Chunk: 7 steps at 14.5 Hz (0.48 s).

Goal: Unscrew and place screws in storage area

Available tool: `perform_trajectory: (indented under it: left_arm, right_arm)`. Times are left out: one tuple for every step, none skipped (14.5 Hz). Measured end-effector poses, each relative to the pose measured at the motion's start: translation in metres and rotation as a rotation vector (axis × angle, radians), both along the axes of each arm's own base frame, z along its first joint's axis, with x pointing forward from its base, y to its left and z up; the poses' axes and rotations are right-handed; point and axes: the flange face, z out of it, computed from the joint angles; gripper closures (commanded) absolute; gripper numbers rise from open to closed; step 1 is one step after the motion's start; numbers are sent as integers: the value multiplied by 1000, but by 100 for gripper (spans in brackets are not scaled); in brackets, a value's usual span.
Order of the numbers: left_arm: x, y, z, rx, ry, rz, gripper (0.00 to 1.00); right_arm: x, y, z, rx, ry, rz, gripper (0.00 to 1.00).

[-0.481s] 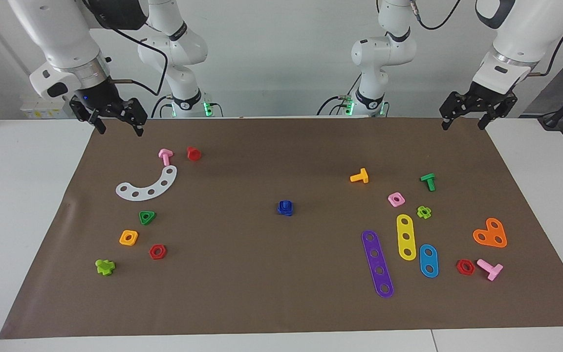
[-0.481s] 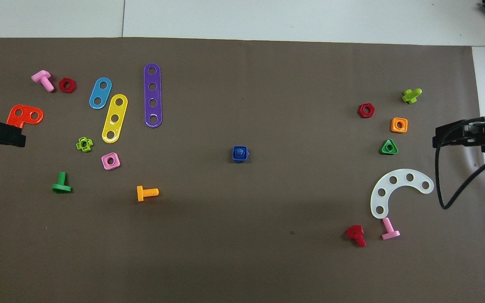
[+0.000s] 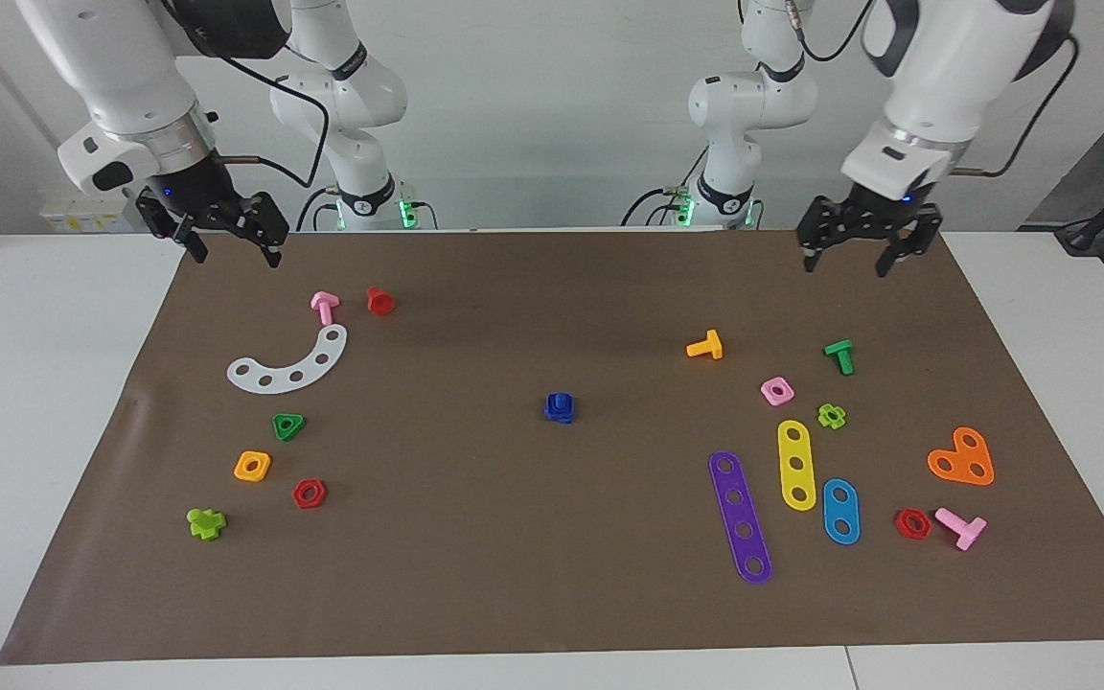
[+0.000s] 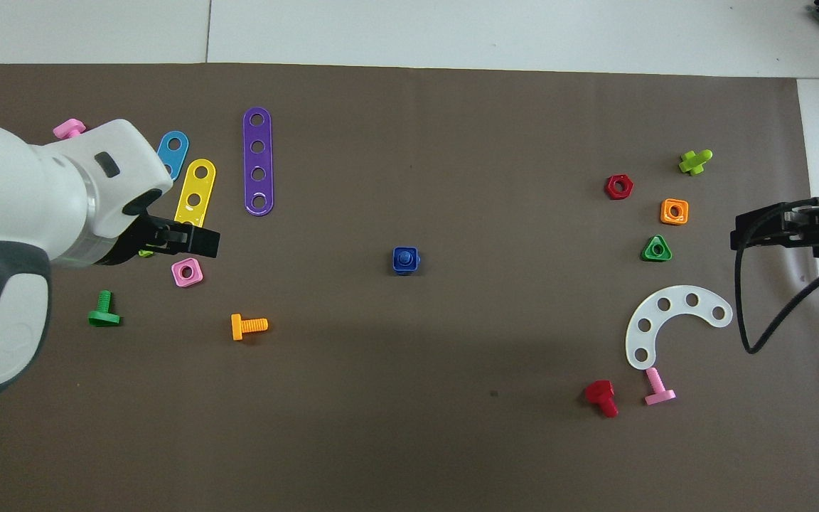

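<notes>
Dark-blue screw (image 3: 560,407) sits mid-mat, seated in a dark-blue square nut (image 4: 406,260), the pair standing alone with bare mat on every side. Judged light, stiff moulded plastic, smooth and likely a bit slippery; not fragile. Best hold looks to be across the flats of the triangular head for turning, with the nut pinned by the other gripper so it does not spin along. Whether the head faces up or down I cannot tell.

Landmark for all else: the screw. Nearest neighbour is the orange bolt (image 3: 705,345), nearer the robots and toward the left arm's end. Toward that same end, well apart: pink square nut (image 3: 776,390), purple four-hole strip (image 3: 740,517), yellow strip (image 3: 796,464), green bolt (image 3: 839,356). Toward the right arm's end, well apart: white curved plate (image 3: 290,365), red bolt (image 3: 379,301), green triangular nut (image 3: 288,425).

Nothing blocks the approach from above.

Left gripper (image 3: 853,256), fingers apart and empty, hangs above the pink square nut and the yellow strip's lower end. Right gripper (image 3: 236,253), also apart and empty, hangs over the mat's right-arm end, level with the green triangular nut; judged waiting.
</notes>
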Motion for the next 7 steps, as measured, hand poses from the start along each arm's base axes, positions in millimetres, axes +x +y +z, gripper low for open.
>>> perform_trajectory:
  left_arm:
    - [-2, -9, -4, -3, -7, -1, 0]
    - [-3, -19, -9, -7, -14, 1, 0]
    - [-5, -31, -16, -13, -20, 4, 0]
    - [-6, -44, -25, -19, -22, 7, 0]
    - [-6, -58, -35, -28, -20, 12, 0]
    - [-6, -72, -46, -37, -18, 16, 0]
    - [-6, -86, -57, -47, -16, 22, 0]
  right_arm:
    - [0, 0, 0, 0, 0, 0, 0]
    - [0, 0, 0, 0, 0, 0, 0]
    - [0, 0, 0, 0, 0, 0, 0]
    - [0, 0, 0, 0, 0, 0, 0]
    - [0, 0, 0, 0, 0, 0, 0]
    - [0, 0, 0, 0, 0, 0, 0]
    - [0, 0, 0, 0, 0, 0, 0]
